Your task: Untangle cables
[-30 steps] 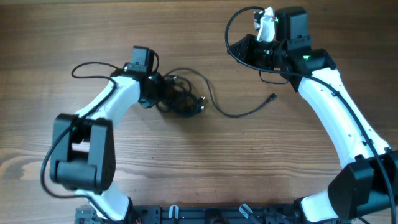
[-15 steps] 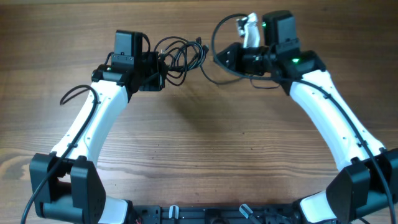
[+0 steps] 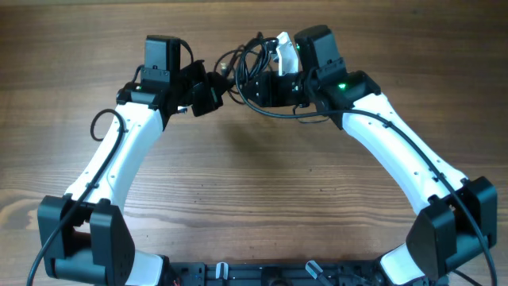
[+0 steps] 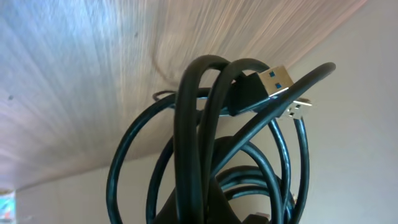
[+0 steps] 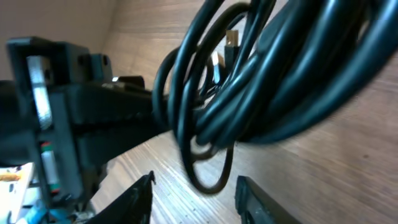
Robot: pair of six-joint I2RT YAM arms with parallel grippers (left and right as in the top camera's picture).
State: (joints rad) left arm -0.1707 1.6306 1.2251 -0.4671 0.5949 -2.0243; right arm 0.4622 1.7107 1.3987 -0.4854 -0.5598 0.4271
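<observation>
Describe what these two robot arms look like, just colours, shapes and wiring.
Both arms have smooth white shell links joined by chunky black joint housings and black bases. The left arm carries a boxy black wrist block and a thick black wire along its side. The right arm also has black wiring, a lit green indicator light, and a white piece near its wrist.

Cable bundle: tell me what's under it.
The cables hang between the left gripper and right gripper; bare wooden table lies beneath. Whether any loop touches the wood is hidden.
</observation>
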